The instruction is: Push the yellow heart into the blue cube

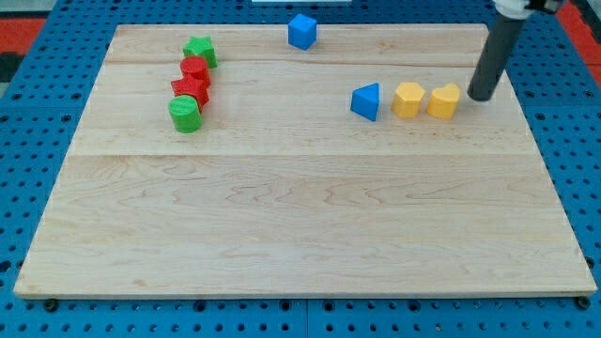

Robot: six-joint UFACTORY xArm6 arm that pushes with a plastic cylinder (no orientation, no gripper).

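Note:
The yellow heart (pixel 445 99) lies on the wooden board at the right, last in a row with a yellow hexagon (pixel 408 99) and a blue triangle (pixel 366 101) to its left. The blue cube (pixel 301 31) sits at the board's top edge, near the middle. My tip (pixel 481 97) is just right of the yellow heart, a small gap apart from it.
At the view's upper left a column of blocks runs downward: a green star (pixel 199 50), a red block (pixel 193 69), a red star (pixel 190 91) and a green cylinder (pixel 185 115). The board (pixel 300 216) lies on a blue pegboard.

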